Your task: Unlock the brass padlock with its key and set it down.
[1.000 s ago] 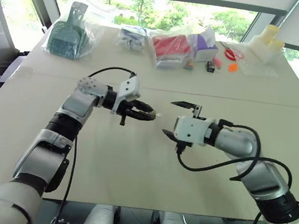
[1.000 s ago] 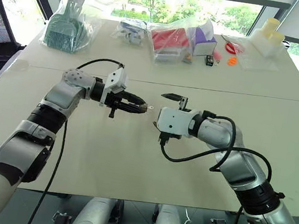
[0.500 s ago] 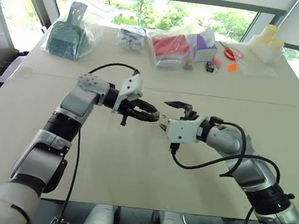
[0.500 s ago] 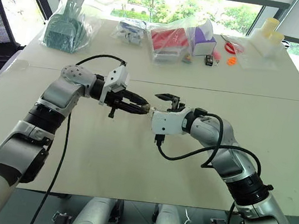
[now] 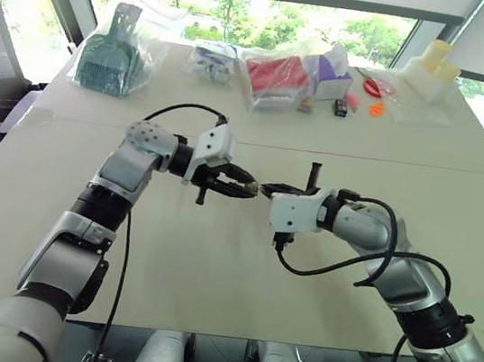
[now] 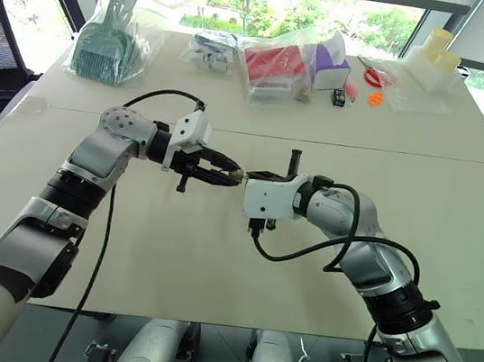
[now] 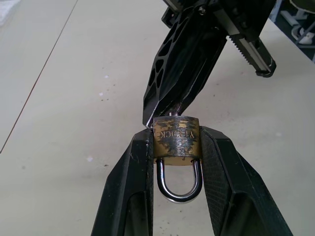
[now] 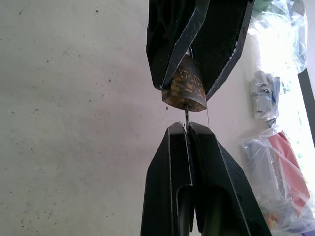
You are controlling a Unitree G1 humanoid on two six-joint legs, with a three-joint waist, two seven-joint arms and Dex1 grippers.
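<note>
Held above the middle of the bench [image 5: 211,267], well clear of the surface: brass padlock [image 7: 176,137] clamped by its body between the narrow-set fingers of the left pincer [image 7: 175,147], shackle [image 7: 179,181] back between those fingers, keyhole end facing right toward the other arm. Meeting it from the right, tip to tip: right pincer [image 8: 188,129], fully shut on the thin key [image 8: 186,114], whose blade bridges the small gap into the underside of the lock; how deep it sits cannot be told. Judged step: turning the key. For a clean turn, best to roll the right wrist about the key's own line, with no sideways drag, since such a slim blade looks likely to bend or slip out of the tips. Worth pressing gently inward first in case of partial seating. Left grip to remain firm and motionless as the counter-hold, because the smooth brass sides could twist between the pads. Shackle apparently closed in the left wrist view, so unlocking not yet done. Bagged goods [image 5: 280,76] along the far edge, well apart and no obstacle.
</note>
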